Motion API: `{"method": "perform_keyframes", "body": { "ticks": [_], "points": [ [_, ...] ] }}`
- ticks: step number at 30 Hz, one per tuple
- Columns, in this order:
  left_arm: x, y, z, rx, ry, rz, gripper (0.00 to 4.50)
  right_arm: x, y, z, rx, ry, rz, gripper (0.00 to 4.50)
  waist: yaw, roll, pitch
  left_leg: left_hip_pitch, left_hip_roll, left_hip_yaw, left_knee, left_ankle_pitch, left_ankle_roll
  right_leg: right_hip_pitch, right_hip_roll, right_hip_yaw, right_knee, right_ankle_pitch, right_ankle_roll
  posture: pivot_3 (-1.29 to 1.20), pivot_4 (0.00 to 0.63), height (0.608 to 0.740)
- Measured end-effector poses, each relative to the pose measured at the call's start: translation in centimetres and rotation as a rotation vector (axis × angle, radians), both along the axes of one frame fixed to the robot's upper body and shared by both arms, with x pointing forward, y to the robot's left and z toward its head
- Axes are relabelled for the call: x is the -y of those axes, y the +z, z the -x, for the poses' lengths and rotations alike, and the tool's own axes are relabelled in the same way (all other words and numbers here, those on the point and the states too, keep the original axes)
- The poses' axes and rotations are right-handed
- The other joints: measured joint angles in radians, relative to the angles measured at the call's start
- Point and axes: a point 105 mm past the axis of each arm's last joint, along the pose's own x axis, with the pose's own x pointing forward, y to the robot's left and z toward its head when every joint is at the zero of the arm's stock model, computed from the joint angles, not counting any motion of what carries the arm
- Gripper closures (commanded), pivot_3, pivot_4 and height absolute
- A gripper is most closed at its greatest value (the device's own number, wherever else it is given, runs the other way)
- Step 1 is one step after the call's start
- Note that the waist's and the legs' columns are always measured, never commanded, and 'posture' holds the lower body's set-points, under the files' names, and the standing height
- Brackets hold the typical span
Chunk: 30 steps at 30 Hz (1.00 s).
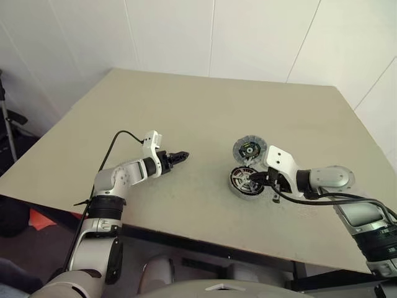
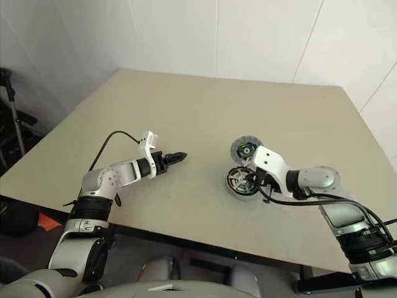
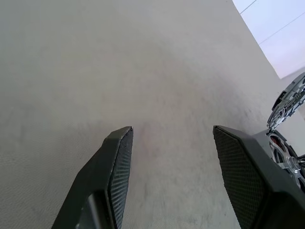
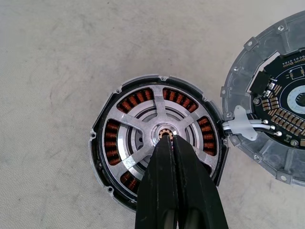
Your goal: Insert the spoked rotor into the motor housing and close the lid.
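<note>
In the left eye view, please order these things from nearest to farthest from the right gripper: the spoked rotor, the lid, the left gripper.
1. The spoked rotor, directly at the right gripper, seated in the motor housing.
2. The lid, open, just beyond the housing.
3. The left gripper, far across the table on the robot's left, jaws open.

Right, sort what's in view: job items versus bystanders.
Job: spoked rotor, seated in the motor housing; lid, open beside it; right gripper, shut at the rotor's hub; left gripper, open.
Bystanders: table; tripod leg beyond its edge.
</note>
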Motion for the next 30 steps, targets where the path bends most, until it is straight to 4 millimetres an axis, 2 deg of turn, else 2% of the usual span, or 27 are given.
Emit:
{"method": "perform_keyframes", "body": {
  "ticks": [3,9,13,18,20,21,22,24,26,30],
  "points": [
    [0.0,0.0,0.0,0.0,0.0,-0.001,1.68,-0.2,0.9,0.0,-0.008,0.016,-0.013,4.47,0.001,0.001,0.001,-0.006,0.0,0.0,0.001,0.0,0.0,-0.005,0.0,0.001,0.001,0.003,-0.004,0.0,0.0,0.74],
    [0.1,0.0,0.0,-0.001,-0.002,0.002,1.68,-0.3,5.4,-0.4,0.099,0.046,-0.039,4.47,0.005,0.001,0.001,-0.009,0.0,0.0,-0.001,-0.001,0.002,-0.007,0.0,0.0,0.003,0.005,-0.008,0.0,0.0,0.74],
    [0.1,0.0,0.0,-0.001,-0.002,0.002,1.68,-0.1,6.1,-0.2,0.106,0.044,-0.042,4.47,0.007,0.001,0.0,-0.02,0.0,0.0,0.0,0.0,0.006,-0.018,0.0,-0.001,0.003,0.005,-0.009,0.0,0.0,0.74],
    [0.1,0.0,0.0,-0.001,-0.002,0.002,1.68,0.1,4.4,0.7,0.034,0.034,-0.05,4.47,0.008,0.001,0.0,-0.021,0.0,0.0,0.002,0.0,0.007,-0.018,0.0,-0.001,0.003,0.005,-0.009,0.0,0.0,0.74],
    [0.1,0.0,0.0,-0.001,-0.002,0.001,1.68,0.2,1.8,1.6,-0.053,0.02,-0.047,4.47,0.01,0.001,0.0,-0.019,0.001,0.0,0.002,-0.002,0.004,-0.015,0.0,-0.002,0.003,0.005,-0.009,0.0,0.0,0.74],
    [0.0,0.0,0.0,-0.001,0.0,0.0,1.68,0.1,-0.2,2.1,-0.118,0.002,-0.067,4.47,0.01,0.001,0.0,-0.018,0.001,0.0,0.002,-0.002,0.003,-0.014,0.0,-0.002,0.003,0.005,-0.009,0.0,0.0,0.74],
    [-0.2,-0.2,0.0,-0.005,0.005,-0.003,1.68,-0.4,-0.6,2.1,-0.11,0.009,-0.091,4.47,0.007,0.003,-0.001,-0.017,0.0,0.0,0.002,-0.002,0.003,-0.014,0.0,-0.002,0.003,0.005,-0.009,0.0,0.0,0.74],
    [0.0,-0.1,0.0,-0.005,0.003,-0.001,1.68,-0.6,-0.9,1.8,-0.074,0.026,-0.062,4.47,0.0,0.004,-0.002,-0.01,0.001,0.0,0.002,-0.001,0.002,-0.009,0.0,-0.001,0.003,0.004,-0.009,0.0,0.0,0.74],
    [0.0,-0.1,0.0,-0.004,0.002,-0.001,1.68,-0.8,-0.9,1.5,-0.065,0.018,-0.067,4.47,-0.001,0.001,-0.001,-0.002,0.001,0.0,0.001,-0.001,0.0,-0.002,0.0,-0.002,0.002,0.0,-0.001,0.0,0.0,0.74],
    [-0.2,-0.1,0.0,-0.003,0.005,-0.004,1.68,-0.6,-0.6,1.2,-0.061,0.01,-0.056,4.47,0.001,0.002,0.0,-0.005,0.0,0.0,0.001,0.0,0.0,-0.003,0.0,0.0,0.001,0.0,-0.001,0.0,0.0,0.74]
  ]
}}
